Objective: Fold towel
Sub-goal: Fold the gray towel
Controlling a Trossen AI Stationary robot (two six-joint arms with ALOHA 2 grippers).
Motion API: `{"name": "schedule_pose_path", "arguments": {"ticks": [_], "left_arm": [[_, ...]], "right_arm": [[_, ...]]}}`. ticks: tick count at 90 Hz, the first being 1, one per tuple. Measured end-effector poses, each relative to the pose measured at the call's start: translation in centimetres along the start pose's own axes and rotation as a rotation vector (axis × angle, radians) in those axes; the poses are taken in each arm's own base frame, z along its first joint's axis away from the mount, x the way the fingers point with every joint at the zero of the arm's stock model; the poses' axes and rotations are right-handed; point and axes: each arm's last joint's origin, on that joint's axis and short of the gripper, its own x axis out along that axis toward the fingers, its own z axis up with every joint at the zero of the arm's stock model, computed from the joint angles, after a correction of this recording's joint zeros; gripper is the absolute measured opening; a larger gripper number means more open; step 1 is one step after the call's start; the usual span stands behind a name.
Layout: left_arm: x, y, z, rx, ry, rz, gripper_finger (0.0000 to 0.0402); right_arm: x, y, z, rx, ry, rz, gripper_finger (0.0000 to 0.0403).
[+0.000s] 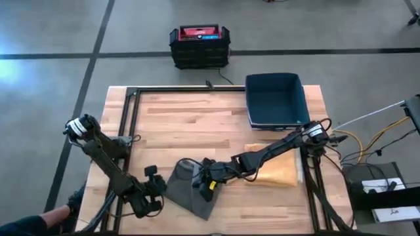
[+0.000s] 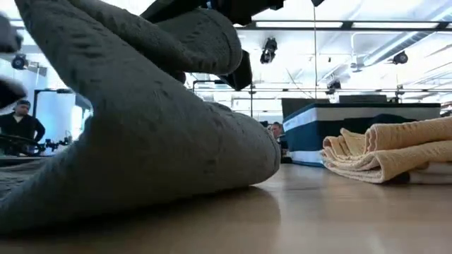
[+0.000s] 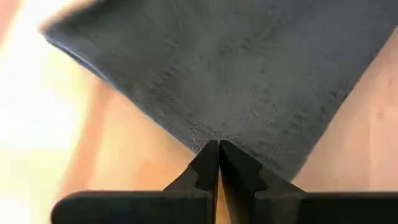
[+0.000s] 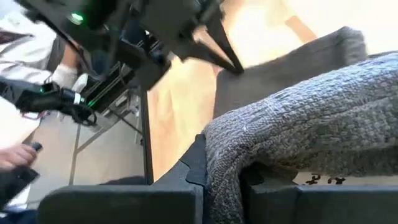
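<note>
Grey towel (image 1: 190,190) pinched by the right gripper only, blue bin (image 1: 275,99) beyond

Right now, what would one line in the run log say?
task: fold towel | left claw: shut, empty, near grey towel corner | right claw: shut on grey towel, lifting fold | tan towel: folded aside

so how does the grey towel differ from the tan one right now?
The grey towel is dark, loosely draped and half lifted, pinched by the right gripper only. The tan towel is light, already folded into a flat stack and untouched, beside the blue bin. Both lie on the wooden table.
</note>
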Motion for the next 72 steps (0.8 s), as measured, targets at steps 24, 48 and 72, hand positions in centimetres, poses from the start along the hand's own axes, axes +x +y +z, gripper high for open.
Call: {"name": "schedule_pose_path", "arguments": {"ticks": [24,48,72], "left_arm": [[1.5,0.6,-0.3,-0.062,-0.118,-0.128,0.0],[1.5,0.5,-0.2,-0.052,-0.131,-0.112,0.0],[1.5,0.6,-0.1,-0.054,-0.147,-0.103,0.0]], "right_arm": [[0.3,-0.4,0.3,0.016,-0.108,-0.075,0.0009],[1.9,-1.1,-0.3,0.02,-0.133,-0.051,0.0037],[1.9,-0.7,-0.9,0.063,-0.121,-0.043,0.0161]]}}
